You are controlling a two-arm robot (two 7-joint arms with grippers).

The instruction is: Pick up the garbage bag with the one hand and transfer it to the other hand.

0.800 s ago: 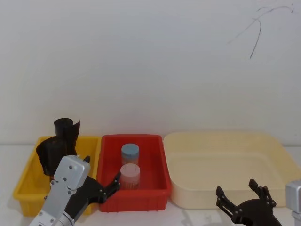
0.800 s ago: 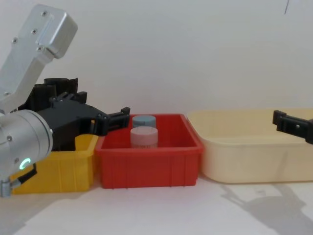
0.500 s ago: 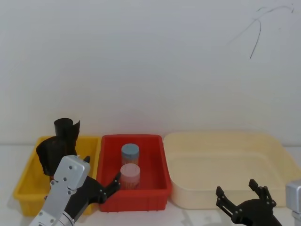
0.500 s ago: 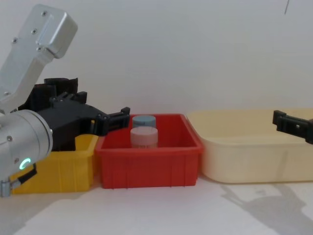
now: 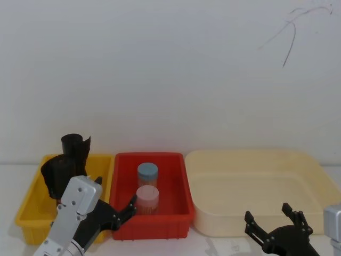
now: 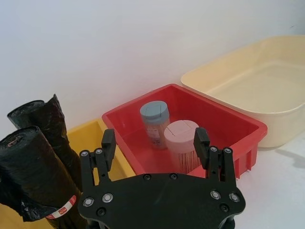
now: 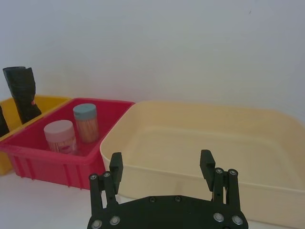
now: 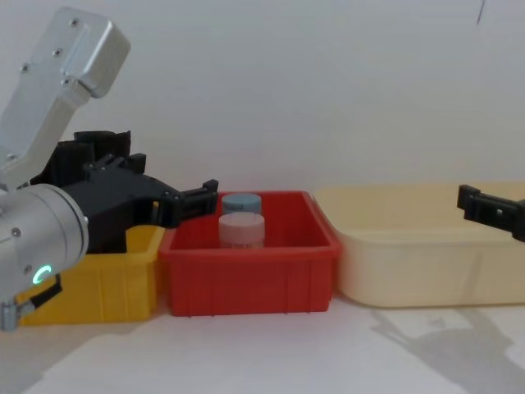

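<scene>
Hovering low near the seam btw the yellow bin (image 5: 29, 208) and red bin (image 5: 160, 224), L gripper (image 6: 155, 142) (green-ring arm) was spread open w/ nothing between its fingers. Target garbage bag (image 6: 35, 176) stood leaning in the yellow bin, red/white label band near its lower end, w/ a 2nd black roll (image 6: 35, 112) just behind it. L gripper was near the bag but not touching it. R gripper (image 7: 161, 160) (blue-ring arm) was also spread open and empty, low in front of the cream tub (image 5: 319, 176), well apart from the bag. Red bin held 2 jars, blue-lid jar (image 5: 147, 173) and pink-lid jar (image 5: 147, 198), not part of the job.

Progress est.: nothing done yet, i.e. no pick, no lift, no handover. Left to do: L gripper had to shift toward the yellow bin, close on the roll, lift it out and bring it toward centre. R gripper then had to meet it and clamp before L let go. Early approach stage, by my read.
</scene>
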